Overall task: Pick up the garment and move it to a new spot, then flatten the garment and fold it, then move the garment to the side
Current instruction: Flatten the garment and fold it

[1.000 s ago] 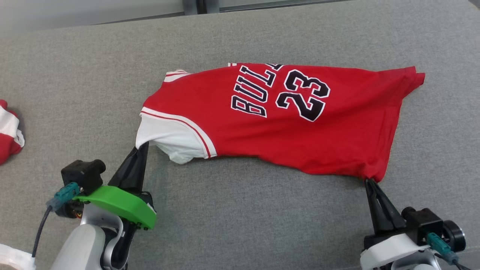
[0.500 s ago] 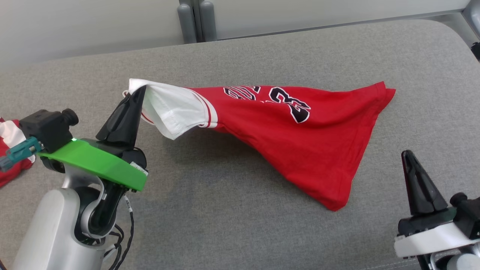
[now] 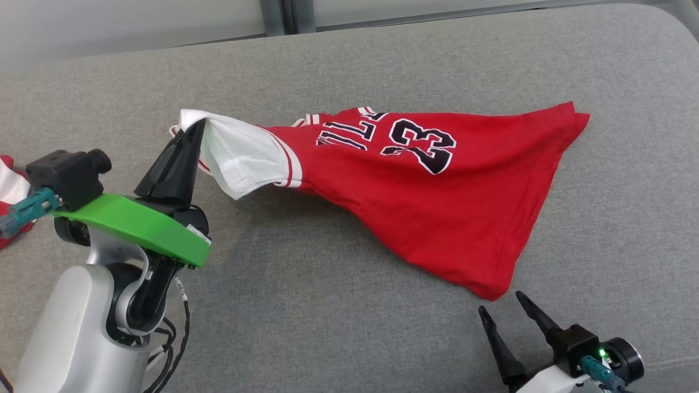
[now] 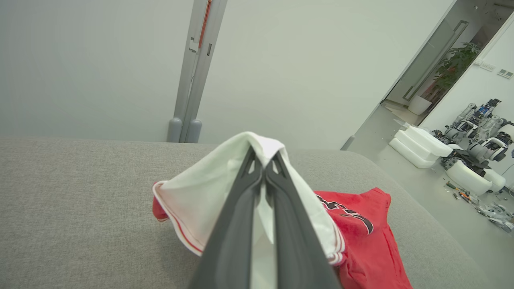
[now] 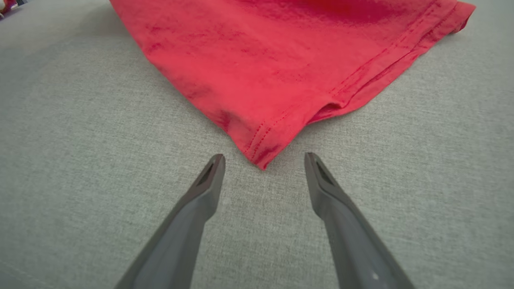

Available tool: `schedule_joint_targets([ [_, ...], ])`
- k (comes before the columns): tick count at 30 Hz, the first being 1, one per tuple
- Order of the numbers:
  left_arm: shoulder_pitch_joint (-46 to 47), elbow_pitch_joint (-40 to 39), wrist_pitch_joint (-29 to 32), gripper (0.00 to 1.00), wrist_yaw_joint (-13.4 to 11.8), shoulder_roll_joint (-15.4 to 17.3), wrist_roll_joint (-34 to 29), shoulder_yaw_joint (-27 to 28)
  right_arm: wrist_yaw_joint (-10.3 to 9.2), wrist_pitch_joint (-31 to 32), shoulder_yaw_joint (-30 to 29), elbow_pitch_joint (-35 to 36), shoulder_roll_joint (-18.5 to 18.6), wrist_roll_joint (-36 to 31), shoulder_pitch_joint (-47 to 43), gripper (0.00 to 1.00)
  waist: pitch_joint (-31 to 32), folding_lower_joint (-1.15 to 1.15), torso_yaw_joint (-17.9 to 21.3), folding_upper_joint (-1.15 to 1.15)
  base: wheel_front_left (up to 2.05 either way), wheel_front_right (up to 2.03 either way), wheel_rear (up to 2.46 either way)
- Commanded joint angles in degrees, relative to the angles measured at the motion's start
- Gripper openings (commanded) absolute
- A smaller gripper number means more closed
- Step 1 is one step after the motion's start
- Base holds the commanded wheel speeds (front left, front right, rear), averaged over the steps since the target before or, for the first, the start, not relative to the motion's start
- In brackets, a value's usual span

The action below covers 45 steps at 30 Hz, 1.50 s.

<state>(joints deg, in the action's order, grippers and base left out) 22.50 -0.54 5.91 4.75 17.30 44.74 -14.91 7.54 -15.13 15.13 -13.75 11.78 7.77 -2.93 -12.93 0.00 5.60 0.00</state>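
Observation:
The garment [image 3: 426, 202] is a red jersey with white sleeves and the number 23, spread on the grey cushioned surface [image 3: 327, 305]. My left gripper [image 3: 199, 126] is shut on its white sleeve [image 3: 240, 155], holding that end lifted; the left wrist view shows the sleeve [image 4: 209, 192] draped over the closed fingers of the left gripper [image 4: 264, 154]. My right gripper [image 3: 499, 303] stands open just below the jersey's lower red hem corner. In the right wrist view the hem corner [image 5: 261, 156] lies flat just ahead of the spread tips of the right gripper [image 5: 264, 158], untouched.
Another red and white cloth [image 3: 8, 191] lies at the surface's left edge. A pale wall with a grey post [image 3: 284, 13] stands behind the surface. The left wrist view shows a room with parked robots [image 4: 478, 136] beyond the right end.
My right gripper let go of the red hem corner, backed off and opened. My left gripper lifted the white sleeve up and away. The jersey's right part settled flat. The camera shifted.

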Motion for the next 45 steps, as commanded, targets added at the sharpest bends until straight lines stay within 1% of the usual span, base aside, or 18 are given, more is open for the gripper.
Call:
schedule_joint_targets([
  [1,1.20,-0.01,-0.27,0.00,-0.05,0.40,-0.68,0.05,-0.10,-0.02,0.22,-1.36,-1.05,-0.12,1.52,1.00,-1.28,0.00,-0.05,0.00,0.00,0.00,0.00],
  [5,1.99,0.44,-0.37,0.00,0.15,0.24,-0.98,-0.45,-0.10,-0.02,0.64,-6.22,-3.09,0.27,4.59,1.00,-2.11,0.00,-0.42,0.00,0.00,0.00,0.00],
  [8,2.57,0.87,-0.46,0.00,0.33,-0.04,-0.86,-0.89,-0.10,0.04,0.88,-7.95,-3.74,-0.19,6.14,1.00,-2.38,0.00,-0.94,0.00,0.00,0.00,0.00],
  [10,2.80,1.19,-0.61,0.00,0.41,-0.10,-0.89,-1.10,-0.10,0.04,0.99,-7.81,-3.88,-0.31,6.60,0.00,-2.42,0.00,-1.20,0.00,0.00,0.00,0.00],
  [13,3.11,1.55,-0.69,0.00,0.61,-0.06,-0.71,-1.19,-0.10,-0.01,0.26,-5.63,-3.43,-0.65,6.14,0.00,-2.33,0.00,-1.51,0.00,0.00,0.00,0.00],
  [16,3.33,1.76,-1.13,0.00,0.73,0.27,-0.09,-0.73,-0.10,-0.01,-1.06,-0.95,-3.03,-1.25,4.53,0.00,-1.91,0.00,-1.25,0.00,0.00,0.00,0.00],
  [22,4.27,0.25,-1.39,0.00,0.96,0.90,1.21,0.47,-0.10,-0.01,-4.38,10.88,-2.14,-0.90,2.65,0.00,-0.93,0.00,-0.34,0.00,0.00,0.00,0.00],
  [24,5.11,-0.88,-0.64,0.00,1.14,0.65,2.77,0.80,-0.10,-0.02,-5.97,14.61,-1.44,-0.14,2.85,0.00,-0.66,0.00,-0.11,0.00,0.00,0.00,0.00],
  [28,8.61,-3.79,1.92,0.00,0.93,0.83,5.54,1.88,-0.10,-0.02,-8.98,20.25,0.97,1.90,7.16,0.00,-0.69,0.00,0.34,0.00,0.00,0.00,0.00],
  [30,11.65,-5.26,3.23,0.00,0.33,0.90,6.99,2.75,-0.09,-0.02,-10.47,22.40,1.51,5.35,10.65,0.00,-1.12,0.00,0.43,0.00,0.00,0.00,0.00],
  [31,13.43,-5.87,4.01,0.00,0.00,0.81,7.83,3.38,-0.09,-0.01,-11.07,22.98,2.53,6.92,12.84,0.00,-1.41,0.00,0.50,0.00,0.00,0.00,0.00],
  [33,17.65,-6.82,5.48,0.00,-0.74,0.84,8.84,4.28,-0.10,-0.01,-12.26,23.53,4.19,10.29,17.72,0.00,-2.23,0.00,0.46,0.00,0.00,0.00,0.00],
  [35,22.32,-6.53,7.21,0.00,-1.39,0.50,10.52,4.93,-0.10,-0.01,-12.93,22.40,6.84,12.12,22.97,0.00,-3.26,0.00,0.08,0.00,0.00,0.00,0.00],
  [36,24.55,-5.85,8.02,0.00,-1.77,0.25,11.17,5.11,-0.10,0.17,-13.17,21.57,7.41,13.40,25.65,0.00,-3.70,0.00,-0.11,0.00,0.00,0.00,0.00],
  [38,29.77,-3.69,10.41,0.00,-2.68,-0.60,12.98,5.24,-0.07,2.48,-13.00,19.59,8.88,16.37,32.00,0.00,-5.07,0.00,-0.47,0.00,0.00,0.00,0.00],
  [39,32.89,-1.99,12.14,0.00,-3.24,-0.96,14.13,5.06,-0.08,4.65,-12.75,17.90,9.68,18.13,35.76,0.00,-5.97,0.00,-0.69,0.00,0.00,0.00,0.00],
  [42,41.62,2.73,14.31,0.00,-3.95,-0.68,13.12,4.50,-0.09,8.95,-11.48,13.42,11.60,20.81,46.10,0.00,-9.09,0.00,-1.23,0.00,0.00,0.00,0.00],
  [45,50.94,9.25,14.23,0.00,-3.35,-0.13,10.01,3.18,-0.09,11.51,-9.63,7.12,11.84,22.52,57.44,0.00,-13.09,0.00,-1.56,0.00,0.00,0.00,0.00],
])
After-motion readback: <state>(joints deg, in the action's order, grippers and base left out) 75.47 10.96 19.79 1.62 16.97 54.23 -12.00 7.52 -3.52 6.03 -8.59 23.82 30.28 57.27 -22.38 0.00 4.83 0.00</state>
